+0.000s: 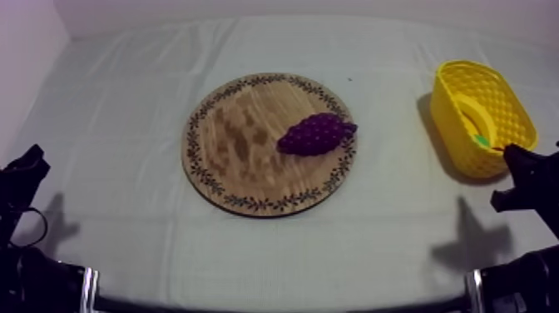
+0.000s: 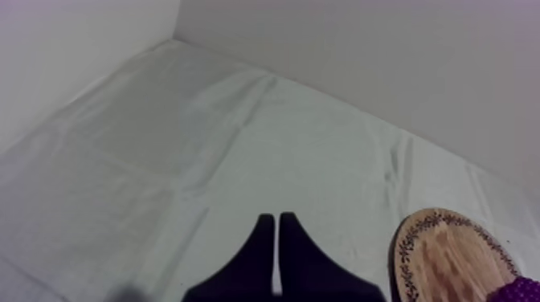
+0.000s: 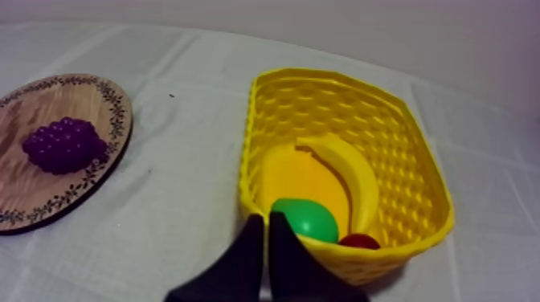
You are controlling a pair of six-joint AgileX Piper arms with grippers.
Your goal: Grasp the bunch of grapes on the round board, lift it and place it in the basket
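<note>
The bunch of grapes (image 1: 316, 134) lies on the wooden board (image 1: 237, 137), on the side nearer the yellow basket (image 1: 447, 125) but well apart from it. Our left hand (image 2: 276, 221) and right hand (image 3: 263, 218) sit low over the bench, each closed tight on nothing. We judge the grapes light, knobbly and slightly yielding. We would grip them across the broad middle, where the bumps give purchase, not at the tapered tip.

Left arm (image 1: 21, 179) and right arm (image 1: 528, 179) sit low at their sides; left hand (image 2: 276, 221) and right hand (image 3: 267, 218) are each closed, empty.
</note>
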